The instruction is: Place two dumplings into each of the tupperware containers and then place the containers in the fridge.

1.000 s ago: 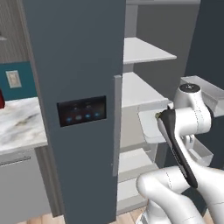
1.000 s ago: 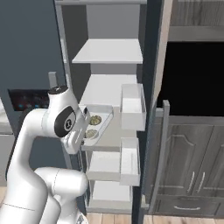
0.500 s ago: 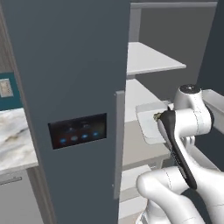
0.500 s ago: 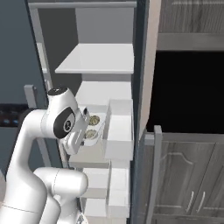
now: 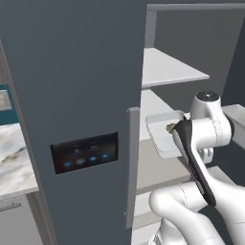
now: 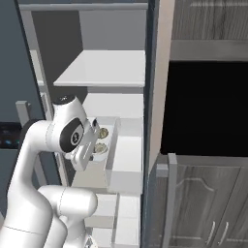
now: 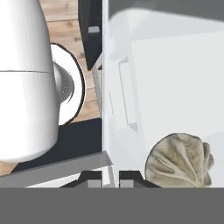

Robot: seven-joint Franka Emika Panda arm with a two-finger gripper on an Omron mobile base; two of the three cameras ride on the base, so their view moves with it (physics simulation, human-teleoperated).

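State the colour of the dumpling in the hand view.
Tan-beige with darker creases, the dumpling shows best in the hand view.

Counted contents: one fridge (image 6: 89, 58) stood open, with two vertical handles (image 5: 132, 167) and one dark panel (image 5: 84, 153) bearing four blue lights. One tupperware container (image 6: 109, 140) was visible, carrying two dumplings, an upper dumpling (image 6: 103, 132) and a lower dumpling (image 6: 100, 148). In the hand view, one dumpling (image 7: 180, 162) lay in the container (image 7: 175, 87). One claw (image 7: 110, 180) appeared there.
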